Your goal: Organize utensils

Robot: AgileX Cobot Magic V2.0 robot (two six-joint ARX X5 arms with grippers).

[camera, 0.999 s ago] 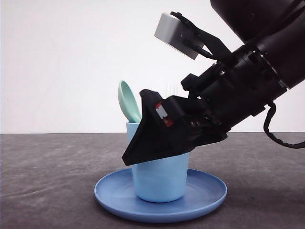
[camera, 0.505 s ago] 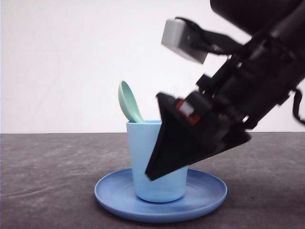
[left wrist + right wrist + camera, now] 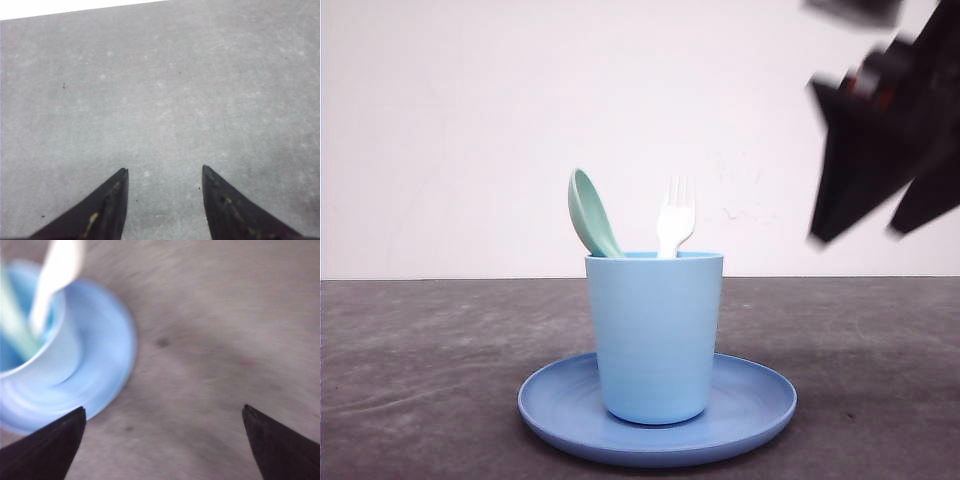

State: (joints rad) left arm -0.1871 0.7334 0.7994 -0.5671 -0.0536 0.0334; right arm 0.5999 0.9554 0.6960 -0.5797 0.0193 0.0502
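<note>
**Ana:** Utensils are both sitting in the cup point(image 3: 654, 335), as far as I am reading it. The mint-green spoon point(image 3: 591, 213) is leaning toward the robot's left with its bowl poking above the rim, and the white fork point(image 3: 675, 217) is standing nearly upright just beside it, tines up.

**Ben:** Agreed. The cup is standing upright on the blue plate point(image 3: 750, 400), and nothing is lying loose on the table point(image 3: 420, 340). I am judging the sorting itself as done, so the step in hand looks like clearing away.

**Ana:** What is the right gripper point(image 3: 865, 230) doing?

**Ben:** It is hanging high on the right side of the front view, blurred, well apart from the cup. The right wrist view is showing its two dark fingertips point(image 3: 50, 445) spread wide with only bare table between them, so it is gaping and carrying nothing.

**Ana:** And the left gripper point(image 3: 165, 175)?

**Ben:** Its wrist view is showing the jaws parted over plain grey tabletop, nothing pinched between them.

**Ana:** So the next move is calling for little: a check that both handles are resting inside the cup, then parking the arms clear of it.

**Ben:** Yes. The fork is looking thin and light, four slim tines, the spoon smooth with a rounded bowl. In the right wrist view both are smeared, so I am not reading finer detail there.
</note>
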